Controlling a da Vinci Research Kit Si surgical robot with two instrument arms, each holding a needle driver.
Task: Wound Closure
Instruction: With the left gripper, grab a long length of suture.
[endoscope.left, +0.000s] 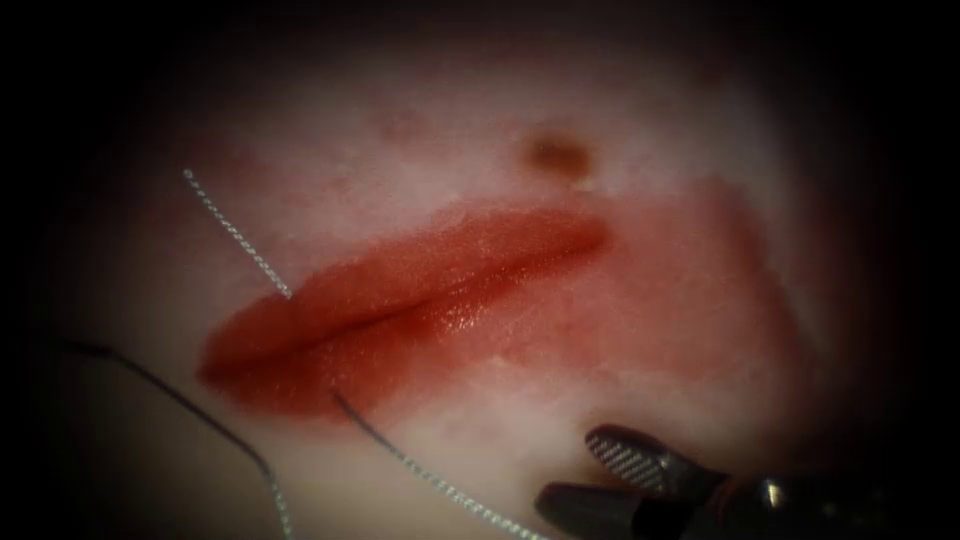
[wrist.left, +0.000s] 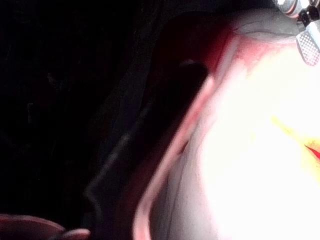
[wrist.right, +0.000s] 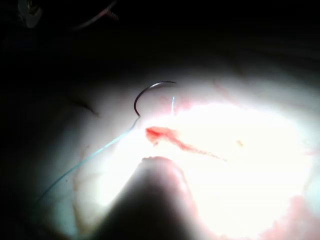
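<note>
Right pincer (endoscope.left: 590, 470) is sitting nearest the endoscope at 5 o'clock, jaws spread apart, holding nothing, hovering over pale tissue (endoscope.left: 700, 160) just off the cut (endoscope.left: 420, 300). Cut is running from 8 o'clock up toward 2 o'clock, glistening with red fluid (endoscope.left: 660, 300) spreading on its right side. Thread (endoscope.left: 440, 487) is coming out of the lower lip of the cut and trailing toward 6 o'clock, passing just beside the spread jaws without touching them. Another thread end (endoscope.left: 235, 232) is sticking out of the upper lip toward 10 o'clock. Needle (endoscope.left: 185, 403) is lying as a dark curve at 8 o'clock, left of the cut, out of the tissue, well apart from the right pincer; in the right wrist view the needle (wrist.right: 150, 92) is arching beside the cut's end with thread (wrist.right: 85, 160) trailing off. Left pincer: cannot tell.
</note>
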